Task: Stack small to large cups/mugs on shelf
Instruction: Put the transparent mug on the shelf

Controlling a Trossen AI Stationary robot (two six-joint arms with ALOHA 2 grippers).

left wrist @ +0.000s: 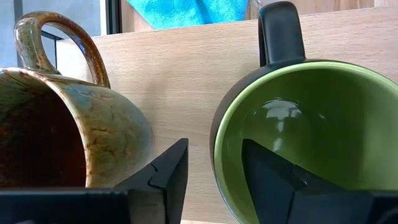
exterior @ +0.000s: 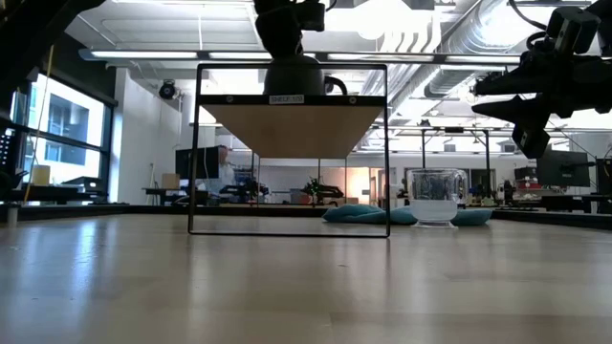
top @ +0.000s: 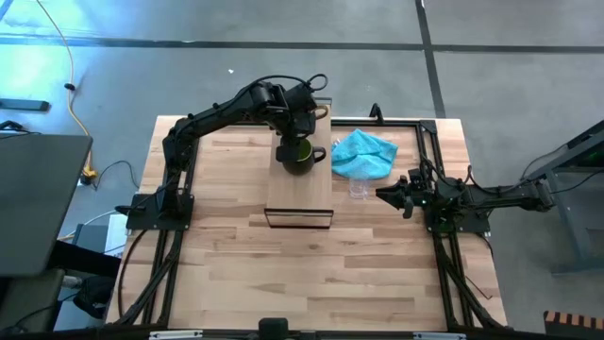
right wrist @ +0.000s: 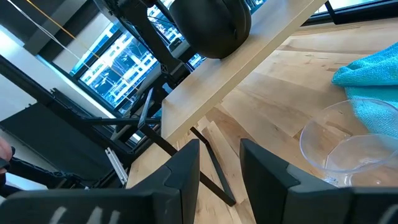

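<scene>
Green mug (left wrist: pixel 292 155) upright on shelf (top: pixel 299 189), upper centre of high view, nothing inside; brown mug (left wrist: pixel 56 124) just beside it. Left tool (left wrist: pixel 214 180) open, one finger inside green mug's rim, one outside. Glass cup (exterior: pixel 436 196) on table (top: pixel 377 274) against turquoise cloth (top: pixel 363 153), nothing visible inside. Right tool (top: pixel 382 194) open, near glass cup.

Brown mug (left wrist: pixel 56 118) cut off beside the left gripper (left wrist: pixel 214 180); green mug (left wrist: pixel 311 137) runs off frame too.
</scene>
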